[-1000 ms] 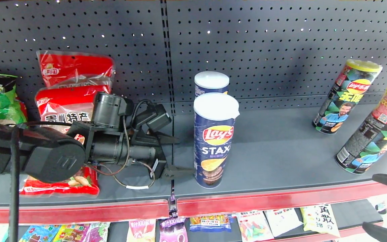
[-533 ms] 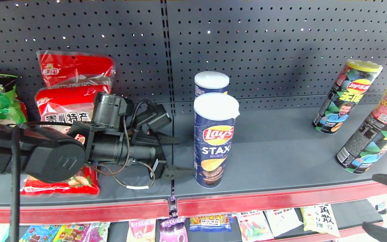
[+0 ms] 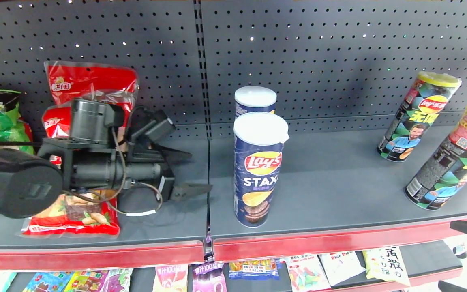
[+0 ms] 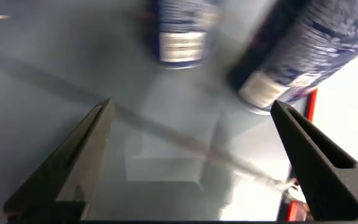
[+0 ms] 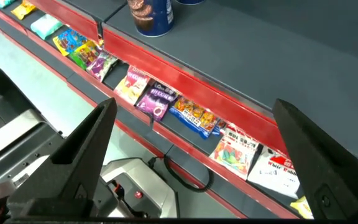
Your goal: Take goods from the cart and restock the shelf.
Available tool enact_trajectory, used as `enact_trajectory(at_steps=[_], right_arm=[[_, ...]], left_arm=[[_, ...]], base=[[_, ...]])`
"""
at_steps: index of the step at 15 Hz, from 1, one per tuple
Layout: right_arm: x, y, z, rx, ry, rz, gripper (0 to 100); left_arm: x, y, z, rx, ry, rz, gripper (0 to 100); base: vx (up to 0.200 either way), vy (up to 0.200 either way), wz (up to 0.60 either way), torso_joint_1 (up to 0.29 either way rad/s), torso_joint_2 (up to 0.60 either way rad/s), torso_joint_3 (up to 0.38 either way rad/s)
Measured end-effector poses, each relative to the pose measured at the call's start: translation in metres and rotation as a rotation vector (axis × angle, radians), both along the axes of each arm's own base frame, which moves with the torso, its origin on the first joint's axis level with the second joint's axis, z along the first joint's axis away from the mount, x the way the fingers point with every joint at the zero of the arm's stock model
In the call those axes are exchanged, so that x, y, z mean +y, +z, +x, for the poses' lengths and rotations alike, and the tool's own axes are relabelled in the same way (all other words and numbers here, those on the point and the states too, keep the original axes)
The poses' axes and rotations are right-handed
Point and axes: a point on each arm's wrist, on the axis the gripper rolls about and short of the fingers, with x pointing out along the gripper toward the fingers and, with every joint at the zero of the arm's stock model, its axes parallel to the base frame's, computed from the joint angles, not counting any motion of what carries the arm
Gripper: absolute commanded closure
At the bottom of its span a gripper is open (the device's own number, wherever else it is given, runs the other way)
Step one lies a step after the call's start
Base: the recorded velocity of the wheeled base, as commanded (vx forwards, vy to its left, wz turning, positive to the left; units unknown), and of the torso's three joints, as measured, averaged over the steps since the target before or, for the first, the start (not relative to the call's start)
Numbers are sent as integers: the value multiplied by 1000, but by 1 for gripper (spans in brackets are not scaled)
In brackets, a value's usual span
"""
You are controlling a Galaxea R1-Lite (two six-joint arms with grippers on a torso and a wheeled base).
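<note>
on the grey shelf, just to the robot's left of the front blue chip can and not touching it, the left gripper hovers with fingers spread and nothing between them. the can stands upright near the shelf's front edge, a second blue can right behind it. the right gripper hangs below that edge, also spread and empty. this looks like the release step done; next would be backing the arm out without knocking the can, then fetching more from the cart
</note>
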Motion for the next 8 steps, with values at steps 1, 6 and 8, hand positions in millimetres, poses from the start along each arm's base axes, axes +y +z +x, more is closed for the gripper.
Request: enact_trajectory(at_steps=[1, 6, 8], right_arm=[[-2, -3, -4, -3, 0, 2, 0], [-23, -34, -36, -36, -98, -9, 0], [-34, -50, -55, -16, -173, -41, 0]], left_arm=[[15, 11, -7, -11, 61, -20, 0], [70, 40, -101, 23, 405, -54, 0], [85, 33, -155, 63, 507, -19, 0]], base=[[0, 0, 0, 0, 0, 0], [0, 0, 0, 0, 0, 0], [0, 0, 0, 0, 0, 0]])
